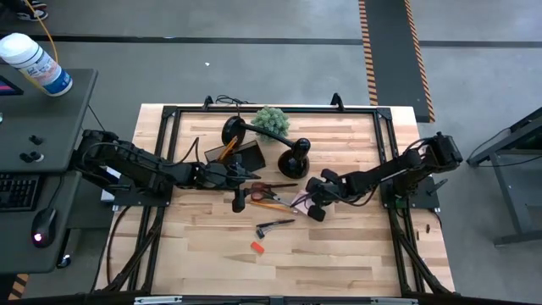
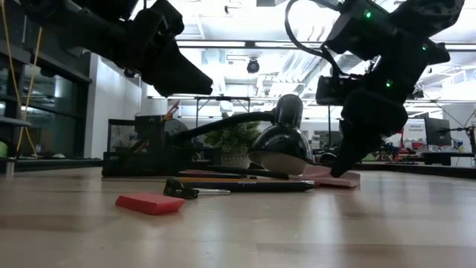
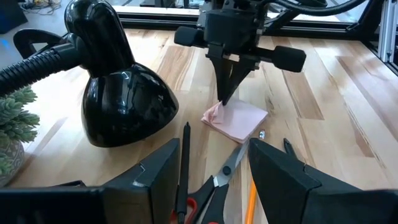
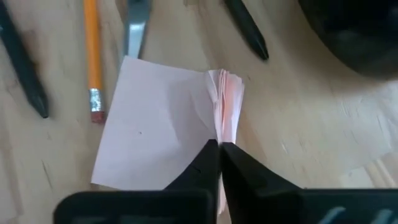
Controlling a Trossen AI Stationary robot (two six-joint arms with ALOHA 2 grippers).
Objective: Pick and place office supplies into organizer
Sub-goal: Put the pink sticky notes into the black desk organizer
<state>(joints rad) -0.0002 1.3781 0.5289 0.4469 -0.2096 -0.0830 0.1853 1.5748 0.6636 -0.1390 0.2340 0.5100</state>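
The pink sticky-note pad (image 1: pixel 300 201) lies on the table in front of the black lamp's head (image 1: pixel 294 159). My right gripper (image 4: pixel 219 152) is shut on its edge; this also shows in the left wrist view (image 3: pixel 227 99). My left gripper (image 3: pixel 214 177) is open and empty, above the orange-handled scissors (image 3: pixel 222 175) and the pencil (image 3: pixel 250 200), and raised off the table in the low view (image 2: pixel 186 74). The dark organizer (image 1: pixel 239 155) stands behind it. The thin black tool (image 1: pixel 276 225) and the red eraser (image 1: pixel 257 246) lie nearer the front edge. My right gripper pinches the pad's edge (image 4: pixel 225 118) between its two fingertips, where several sheets are fanned and curled up. The fingers slant down from the table's right side. The rest of the pad (image 4: pixel 155 124) lies flat on the table.
The lamp's round base (image 1: pixel 233 130) and the green fuzzy plant (image 1: pixel 271 120) stand at the far side. Two black pens (image 4: pixel 249 28) lie close to the pad. Bare wood lies toward the near edge (image 1: pixel 339 263).
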